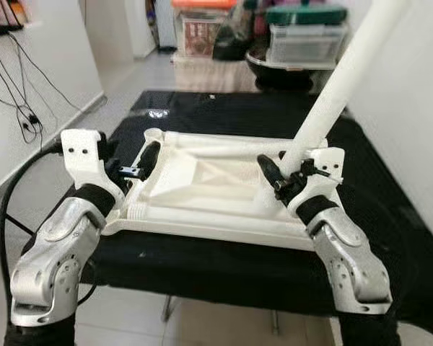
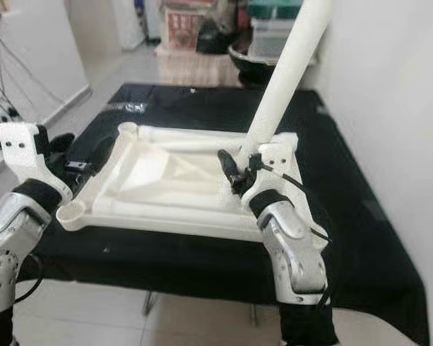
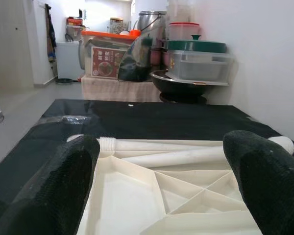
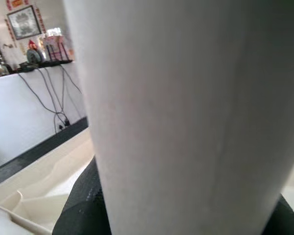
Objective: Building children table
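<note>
A: Tabletop [image 1: 202,184] status? White plastic panel, lying underside up with ribs showing, flat on the black-covered table [image 1: 224,267], near that table's front edge.

B: Confirmed. Corner sockets are visible on the tabletop; the front-left one [image 2: 73,211] is open, with nothing in it.

A: Leg?

B: White table leg [image 1: 335,90] is held tilted above the right part of the tabletop, its lower end not at the corner and its upper end leaning up and away toward the wall [image 1: 411,108]. It is not seated in the socket.

A: Right gripper?

B: Right gripper [image 1: 285,173] is well above the right part of the tabletop, fingers clamped around the leg near its base. In the right wrist view the leg [image 4: 186,112] is right up against the camera, with a black finger [image 4: 85,205] against it.

A: Left gripper?

B: Left gripper [image 1: 141,162] is at the tabletop's left edge, fingers spread, gripping nothing. The left wrist view looks across the ribbed underside [image 3: 161,196] between its two fingers [image 3: 63,181]. Contact with the tabletop rim: can't tell.

A: Anything else on the tabletop?

B: A second white leg [image 3: 186,156] lies flat along the tabletop's far side.

A: Beyond the table?

B: Stacked storage boxes [image 1: 307,36] and a dark bowl [image 1: 281,68] past the far edge. Cables [image 1: 14,86] hang on the wall to the left of the table.
</note>
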